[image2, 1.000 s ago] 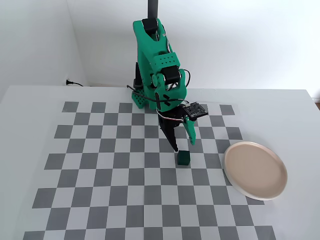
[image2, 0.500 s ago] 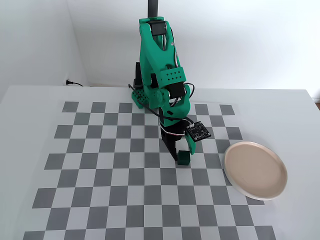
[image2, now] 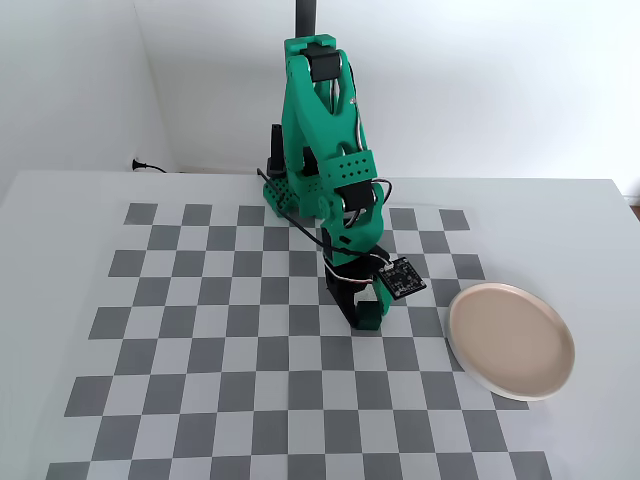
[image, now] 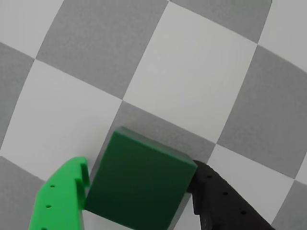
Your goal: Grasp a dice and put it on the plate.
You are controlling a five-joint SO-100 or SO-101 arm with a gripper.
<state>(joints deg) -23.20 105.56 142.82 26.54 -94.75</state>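
1. In the wrist view you see the small dark green plastic cube, the dice [image: 139, 184], between the two fingers of the end effector [image: 139, 189].
2. The bright green finger [image: 60, 199] stands at the left side of the dice in this view, and the black finger [image: 223, 203] stands at its right side.
3. Both fingers seem to touch the side faces of the dice, or they are just beside them; the picture does not let you tell if they really press it. So the end effector is spread only as wide as the dice, around it.
4. The dice lies on the grey and white checkerboard sheet [image: 192, 81], mostly over a grey square, with its far corner pointing up in the wrist view.
5. In the fixed view you see the green robot arm [image2: 325, 150] bent down over the middle of the checkerboard, with the end effector [image2: 362, 312] low at the sheet. Here the dice [image2: 368, 316] is mostly visible between the fingers.
6. The round beige-pink plate with a paler rim [image2: 470, 370] rests on the white desk [image2: 60, 200] to the right of the end effector in the fixed view, near but clearly apart from it. It partly covers the right edge of the checkerboard.
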